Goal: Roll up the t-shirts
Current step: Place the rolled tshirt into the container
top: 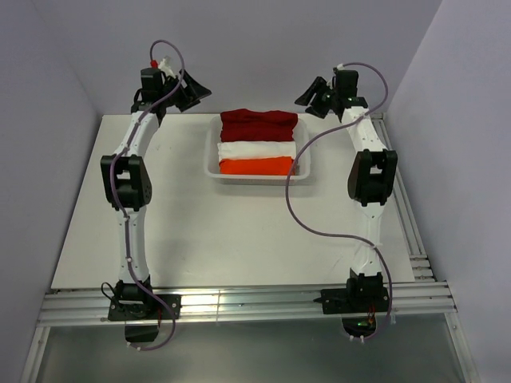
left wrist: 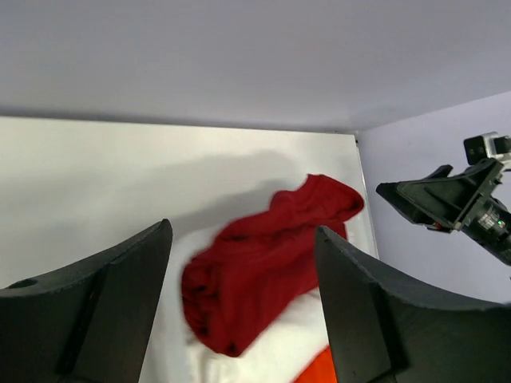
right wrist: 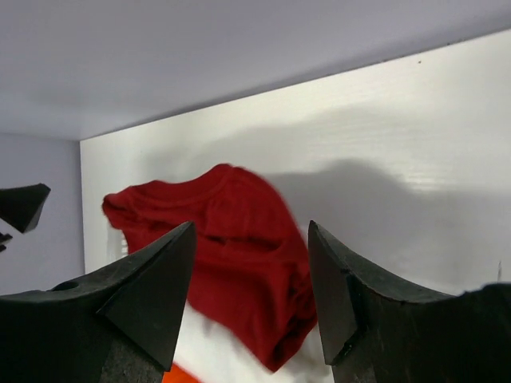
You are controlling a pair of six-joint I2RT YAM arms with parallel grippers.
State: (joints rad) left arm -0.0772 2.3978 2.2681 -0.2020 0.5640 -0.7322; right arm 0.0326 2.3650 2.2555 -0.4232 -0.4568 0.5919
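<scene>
Three rolled t-shirts lie side by side in a white bin (top: 213,163) at the table's far middle: a dark red one (top: 259,123) at the back, a white one (top: 257,150) in the middle, a bright orange one (top: 254,166) at the front. My left gripper (top: 194,89) is open and empty, raised left of the bin. My right gripper (top: 310,93) is open and empty, raised right of the bin. The left wrist view shows the red roll (left wrist: 263,259) between my fingers (left wrist: 363,307), lying beside the white shirt (left wrist: 275,347). The right wrist view shows the red roll (right wrist: 239,255) too.
Grey walls close in the table (top: 200,239) at the back and both sides. A purple cable (top: 299,215) hangs from the right arm over the table. An aluminium rail (top: 239,303) runs along the near edge.
</scene>
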